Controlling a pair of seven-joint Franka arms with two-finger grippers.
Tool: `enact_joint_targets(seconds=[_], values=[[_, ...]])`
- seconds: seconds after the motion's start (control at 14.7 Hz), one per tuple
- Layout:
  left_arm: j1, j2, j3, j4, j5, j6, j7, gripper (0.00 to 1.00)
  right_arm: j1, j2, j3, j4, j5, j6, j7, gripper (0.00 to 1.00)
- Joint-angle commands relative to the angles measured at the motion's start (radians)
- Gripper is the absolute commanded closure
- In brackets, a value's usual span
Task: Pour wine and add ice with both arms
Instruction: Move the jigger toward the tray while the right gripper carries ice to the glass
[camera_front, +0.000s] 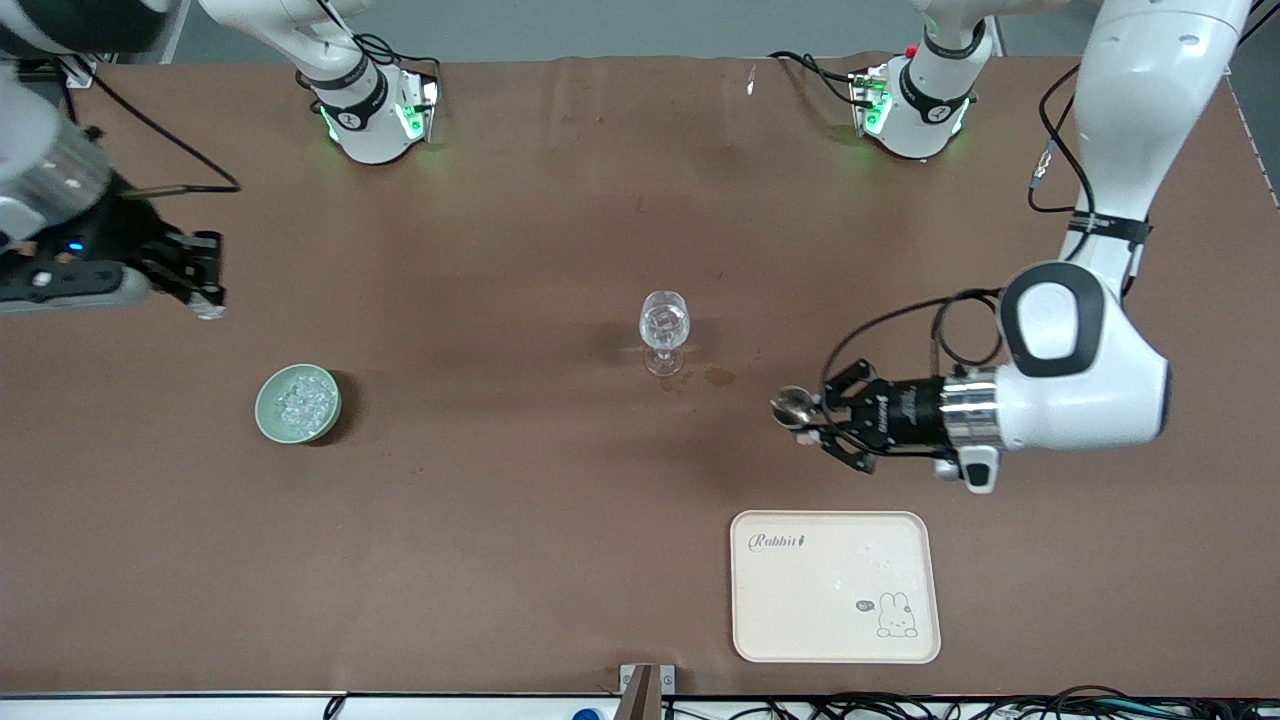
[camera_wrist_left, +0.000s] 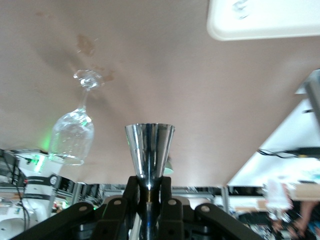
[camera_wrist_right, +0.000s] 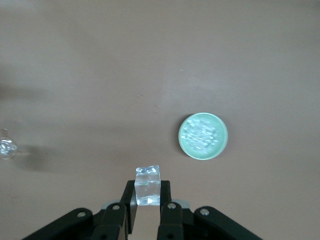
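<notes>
Left claw (camera_front: 803, 413) pinches steel jigger (camera_front: 792, 405) roughly upright, a mouth facing up; right claw (camera_wrist_right: 147, 197) pinches ice cube (camera_wrist_right: 148, 185).

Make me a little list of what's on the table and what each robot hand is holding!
left tool: shut on a metal cup, in the air between the stemmed glass and the tray
right tool: shut on an ice cube, up over the table's right-arm end
stemmed glass: upright, mid-table
green bowl: holds ice cubes, toward the right arm's end
tray: nearest the front camera, with a rabbit picture
</notes>
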Motion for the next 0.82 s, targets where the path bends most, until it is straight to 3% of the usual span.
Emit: enact_joint_targets(seconds=[0.0,0.27,0.41,0.75], values=[[0.065,0.030,-0.008,0.030,-0.081,-0.005,0.100,1.00,0.123,0.047,-0.009,-0.005,0.004,0.061,0.102,0.99],[0.133,0.137,-0.003,0.122,-0.115,0.012,0.178,1.00,0.328,0.138,-0.009,0.011,-0.012,0.172,0.369,0.99],[0.151,0.176,-0.002,0.135,-0.202,0.024,0.186,0.99,0.417,0.187,-0.009,0.015,-0.012,0.204,0.472,0.99],[0.164,0.234,0.003,0.142,-0.271,0.147,0.249,0.99,0.565,0.369,-0.009,0.082,-0.006,0.328,0.537,0.98]])
